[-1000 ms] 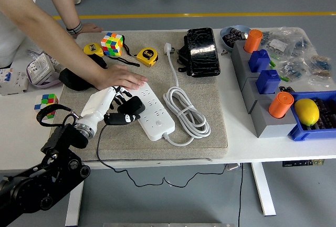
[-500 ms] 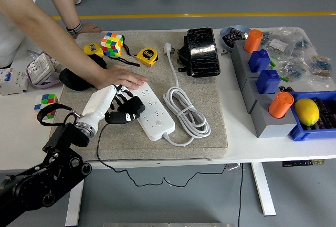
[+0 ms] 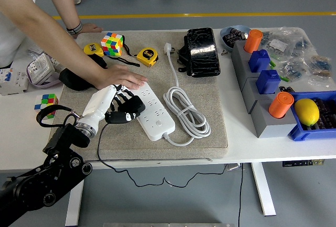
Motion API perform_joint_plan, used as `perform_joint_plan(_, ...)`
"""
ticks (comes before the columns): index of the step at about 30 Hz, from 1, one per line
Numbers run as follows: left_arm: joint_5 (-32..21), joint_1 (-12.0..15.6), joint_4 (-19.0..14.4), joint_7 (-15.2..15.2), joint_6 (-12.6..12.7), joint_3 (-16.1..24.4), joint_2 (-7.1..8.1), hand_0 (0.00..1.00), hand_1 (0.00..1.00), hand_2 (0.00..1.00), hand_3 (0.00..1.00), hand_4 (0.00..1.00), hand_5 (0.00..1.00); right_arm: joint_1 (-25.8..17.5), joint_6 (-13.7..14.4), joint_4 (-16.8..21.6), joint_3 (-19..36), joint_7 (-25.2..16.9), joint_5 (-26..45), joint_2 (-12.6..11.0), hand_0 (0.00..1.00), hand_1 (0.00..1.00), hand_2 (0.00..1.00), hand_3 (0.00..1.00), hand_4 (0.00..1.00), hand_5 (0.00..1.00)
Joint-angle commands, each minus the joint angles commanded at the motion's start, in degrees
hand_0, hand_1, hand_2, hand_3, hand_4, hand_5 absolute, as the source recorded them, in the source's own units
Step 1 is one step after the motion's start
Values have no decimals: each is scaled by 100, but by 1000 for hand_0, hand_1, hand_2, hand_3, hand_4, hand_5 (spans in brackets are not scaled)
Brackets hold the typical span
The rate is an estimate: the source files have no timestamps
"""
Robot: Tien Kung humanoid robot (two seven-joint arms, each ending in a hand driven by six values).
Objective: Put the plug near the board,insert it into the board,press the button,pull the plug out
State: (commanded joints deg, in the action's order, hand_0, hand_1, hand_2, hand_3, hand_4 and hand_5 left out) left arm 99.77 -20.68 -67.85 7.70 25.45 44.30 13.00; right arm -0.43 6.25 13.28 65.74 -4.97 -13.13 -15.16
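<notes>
Left hand (image 3: 107, 105) gripping plug (image 3: 128, 109)

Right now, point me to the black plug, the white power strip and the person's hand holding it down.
black plug (image 3: 131, 107): head view, on its black body, gripped by the left hand (image 3: 113, 104).
white power strip (image 3: 155, 112): head view, on its bare socket face.
person's hand (image 3: 122, 76): head view, on the back of the hand.
</notes>
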Motion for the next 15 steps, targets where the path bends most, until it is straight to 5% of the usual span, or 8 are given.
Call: perform_joint_plan(15,-191,234,-387,-577,207,367,115,224,395,443,526,780,2,-6,2,2,7,-7,-6,9,490,538,524,509,814,333)
